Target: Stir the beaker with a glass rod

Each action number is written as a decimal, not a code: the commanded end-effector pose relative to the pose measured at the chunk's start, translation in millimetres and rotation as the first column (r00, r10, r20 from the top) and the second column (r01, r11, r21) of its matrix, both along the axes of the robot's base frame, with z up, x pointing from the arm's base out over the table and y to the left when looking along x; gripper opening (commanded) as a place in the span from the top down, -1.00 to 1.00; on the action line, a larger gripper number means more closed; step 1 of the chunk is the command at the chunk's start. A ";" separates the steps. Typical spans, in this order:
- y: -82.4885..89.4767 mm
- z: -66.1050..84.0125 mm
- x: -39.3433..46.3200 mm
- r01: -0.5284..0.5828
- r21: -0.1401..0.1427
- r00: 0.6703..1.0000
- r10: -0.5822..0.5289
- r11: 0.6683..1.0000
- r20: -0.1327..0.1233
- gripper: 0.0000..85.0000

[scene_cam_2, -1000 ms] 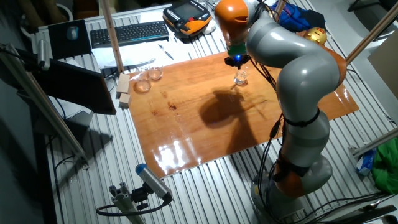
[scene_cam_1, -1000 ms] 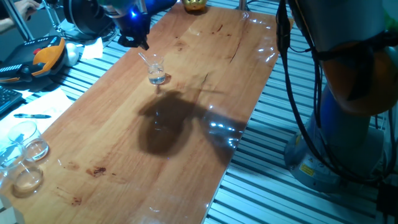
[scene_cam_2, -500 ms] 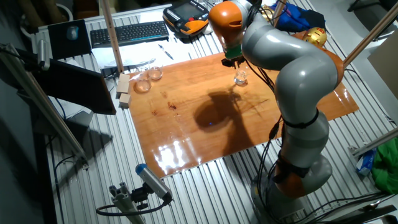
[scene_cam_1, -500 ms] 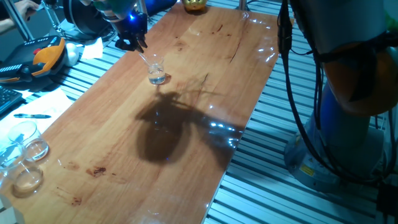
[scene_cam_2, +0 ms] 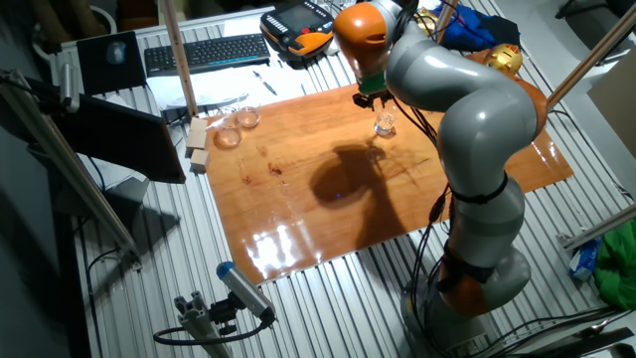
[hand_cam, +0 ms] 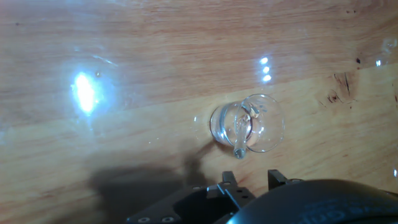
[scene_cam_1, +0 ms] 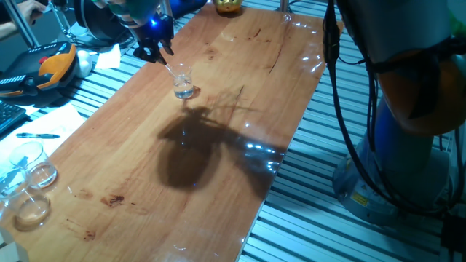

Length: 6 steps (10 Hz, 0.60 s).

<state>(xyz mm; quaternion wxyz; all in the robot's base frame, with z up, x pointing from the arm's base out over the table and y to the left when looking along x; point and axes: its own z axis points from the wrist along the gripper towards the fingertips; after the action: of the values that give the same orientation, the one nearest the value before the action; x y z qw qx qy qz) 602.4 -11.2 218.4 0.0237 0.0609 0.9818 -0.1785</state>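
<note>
The beaker is small and clear and stands upright on the wooden table, toward its far left side. It also shows in the other fixed view and from above in the hand view. The glass rod leans in the beaker, its lower end inside and its upper end over the rim. My gripper hangs just above and to the left of the rod's upper end. In the hand view my gripper has its fingertips apart, with bare wood between them and nothing held.
Larger clear glass dishes are grouped at the table's near left corner. A handheld controller and papers lie off the left edge. A yellow object sits at the far end. The arm's base and cables stand to the right.
My gripper has opened partway. The rod and the beaker stay where they were.
</note>
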 end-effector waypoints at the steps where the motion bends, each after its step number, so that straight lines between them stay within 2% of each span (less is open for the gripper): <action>1: 0.2 -0.9 0.1 -0.001 0.002 1.000 0.001 1.000 0.001 -0.20; 3: 0.1 -3.4 0.8 0.002 -0.002 1.000 -0.002 1.000 0.015 -0.20; 6: -2.3 -16.1 4.1 0.013 -0.001 1.000 -0.013 1.000 0.023 -0.20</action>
<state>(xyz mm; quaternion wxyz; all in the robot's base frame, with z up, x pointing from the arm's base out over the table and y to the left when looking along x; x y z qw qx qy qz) 606.6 -13.8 201.6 0.0334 0.0694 0.9809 -0.1786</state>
